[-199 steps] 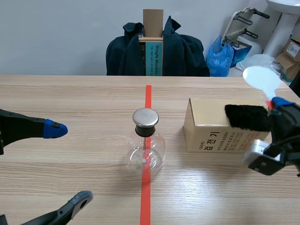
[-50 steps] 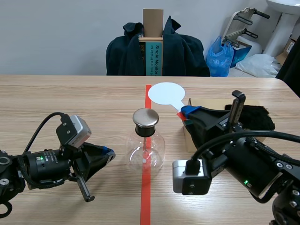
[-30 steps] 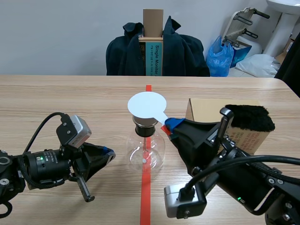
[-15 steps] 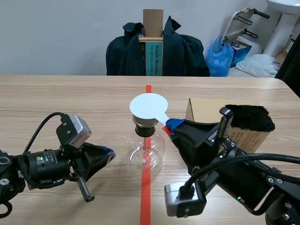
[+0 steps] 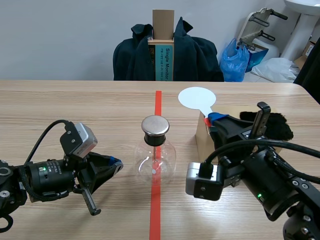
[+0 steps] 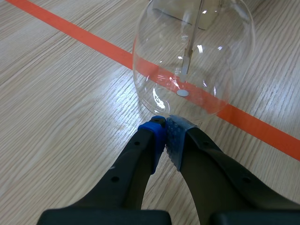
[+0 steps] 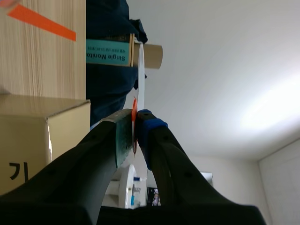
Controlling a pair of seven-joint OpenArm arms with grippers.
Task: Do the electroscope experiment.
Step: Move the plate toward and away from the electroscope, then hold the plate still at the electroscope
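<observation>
I log right hand (image 5: pixel 215 120) clamped on white disc (image 5: pixel 196 97); disc now off flask cap (image 5: pixel 155 125), back right by box (image 5: pixel 202 140). Charging pass likely done. Left hand (image 6: pixel 166 133) closed, empty, at flask (image 6: pixel 192 56) base.

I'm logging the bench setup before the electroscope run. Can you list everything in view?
electroscope flask: one, clear glass with metal cap, table centre, on the tape line
white paddle: one, white, raised above the box's near corner
cardboard box: one, tan, right of the flask
fur cloth: one, black, on the box
jacket: one, dark, behind the table
plastic bag: one, blue, behind the table
table: one, light wood
left gripper: shut, at the flask's base
right gripper: shut on the paddle
</observation>
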